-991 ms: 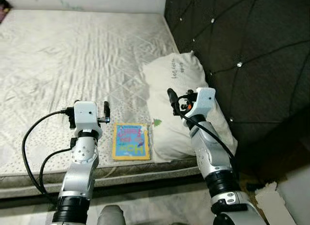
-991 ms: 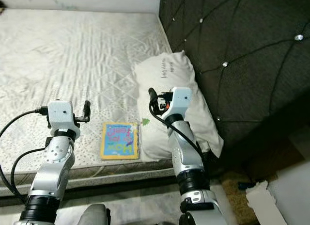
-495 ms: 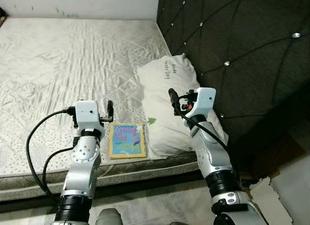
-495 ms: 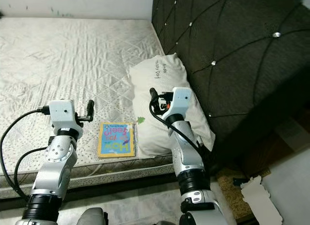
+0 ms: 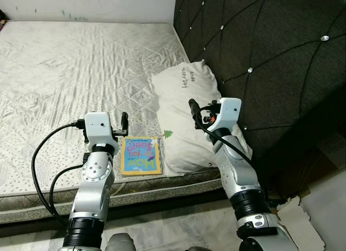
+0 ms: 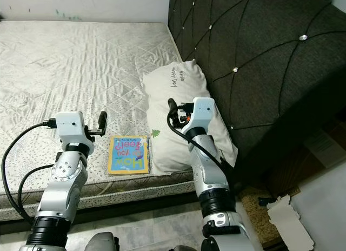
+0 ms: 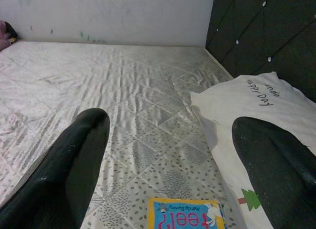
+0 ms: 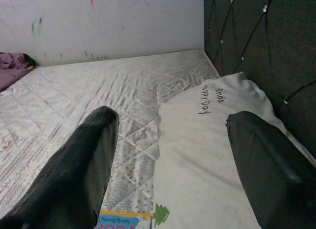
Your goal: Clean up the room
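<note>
Change: over the last second the whole scene has slid in the head views while both arms kept their pose, so the camera moved and the things on the bed did not; nothing has been picked up.
Meaning for the task: the tidy-up looks barely begun; my guess is the robot is lining itself up with the book.
Book: a colourful children's book lies flat near the front edge of the mattress, just beside the pillow, possibly touching it.
Pillow: a white pillow with printed writing lies at the front right corner of the bed, against the dark padded headboard.
Left pincer: released, its 2 fingers spread wide, grasping nothing, hovering just left of the book.
Right pincer: released too, empty, raised over the pillow.
Around: white paper or card on the floor at the right; a pinkish bundle at the far edge of the mattress.
In the way: nothing blocks the book; lying flat against the pillow, it may be awkward to grip.
</note>
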`<state>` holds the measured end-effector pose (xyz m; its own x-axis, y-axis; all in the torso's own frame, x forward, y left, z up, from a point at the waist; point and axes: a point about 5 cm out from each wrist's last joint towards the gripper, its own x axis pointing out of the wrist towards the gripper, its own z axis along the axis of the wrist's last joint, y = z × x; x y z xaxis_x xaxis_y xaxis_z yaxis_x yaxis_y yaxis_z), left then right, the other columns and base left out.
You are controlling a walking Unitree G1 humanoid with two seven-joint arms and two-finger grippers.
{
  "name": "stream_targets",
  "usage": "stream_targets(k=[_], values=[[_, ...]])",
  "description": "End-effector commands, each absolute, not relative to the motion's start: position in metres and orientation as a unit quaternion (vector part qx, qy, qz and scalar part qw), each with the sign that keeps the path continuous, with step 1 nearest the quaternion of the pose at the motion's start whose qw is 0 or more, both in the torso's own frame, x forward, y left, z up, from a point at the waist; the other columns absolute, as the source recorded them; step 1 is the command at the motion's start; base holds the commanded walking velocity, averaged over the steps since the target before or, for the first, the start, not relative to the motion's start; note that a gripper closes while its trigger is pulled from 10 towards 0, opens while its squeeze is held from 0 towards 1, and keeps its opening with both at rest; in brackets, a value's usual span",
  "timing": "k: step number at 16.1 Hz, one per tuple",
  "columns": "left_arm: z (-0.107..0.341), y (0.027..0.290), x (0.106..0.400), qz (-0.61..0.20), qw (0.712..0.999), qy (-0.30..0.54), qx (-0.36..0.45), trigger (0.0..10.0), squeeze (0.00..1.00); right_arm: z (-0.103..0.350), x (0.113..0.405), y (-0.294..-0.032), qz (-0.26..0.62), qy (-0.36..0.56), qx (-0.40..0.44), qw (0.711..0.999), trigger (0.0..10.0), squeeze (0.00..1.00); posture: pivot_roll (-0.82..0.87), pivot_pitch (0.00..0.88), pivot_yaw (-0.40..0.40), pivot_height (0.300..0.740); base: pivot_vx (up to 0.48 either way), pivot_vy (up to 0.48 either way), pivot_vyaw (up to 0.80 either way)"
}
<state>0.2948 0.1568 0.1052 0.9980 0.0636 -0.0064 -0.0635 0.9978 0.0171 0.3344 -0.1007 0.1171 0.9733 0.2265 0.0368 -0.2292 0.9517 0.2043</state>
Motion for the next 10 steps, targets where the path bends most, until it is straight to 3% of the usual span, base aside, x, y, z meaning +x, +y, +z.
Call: stream_targets(k=[1, 10], values=[[0.1101, 0.1543, 0.2969, 0.028, 1.0, -0.001, 0.004, 10.0, 0.0, 0.1214, 0.336, -0.102, 0.111, -0.011, 0.1, 0.989, 10.0, 0.0, 0.12, 0.0, -0.087, 0.74, 0.0, 0.3, 0.0], [0.1093, 0.1543, 0.2985, 0.039, 0.999, 0.005, -0.02, 10.0, 0.0, 0.1205, 0.3359, -0.0967, 0.135, -0.006, 0.083, 0.987, 10.0, 0.0, 0.11, 0.0, -0.089, 0.74, 0.0, 0.48, 0.0]])
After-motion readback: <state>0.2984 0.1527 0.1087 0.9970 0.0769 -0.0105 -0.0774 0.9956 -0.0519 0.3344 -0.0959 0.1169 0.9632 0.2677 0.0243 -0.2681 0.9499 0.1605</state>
